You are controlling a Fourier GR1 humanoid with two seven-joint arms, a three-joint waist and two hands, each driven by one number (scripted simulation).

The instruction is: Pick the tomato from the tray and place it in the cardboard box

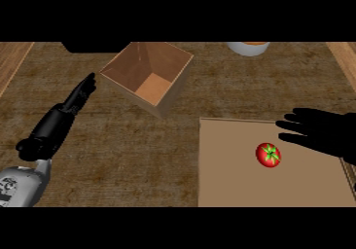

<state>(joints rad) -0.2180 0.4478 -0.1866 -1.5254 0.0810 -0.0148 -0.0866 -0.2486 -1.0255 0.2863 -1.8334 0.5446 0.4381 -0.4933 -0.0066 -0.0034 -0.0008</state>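
My right hand is over the right part of the tray, fingers spread straight toward the left and holding nothing, with the tomato lying on the tray just below and left of the fingertips, not touched as far as I can see. My left hand is stretched out flat with straight fingers, empty, just left of the open cardboard box, which sits on the counter up and left of the tray, and a pale round dish shows at the top edge.
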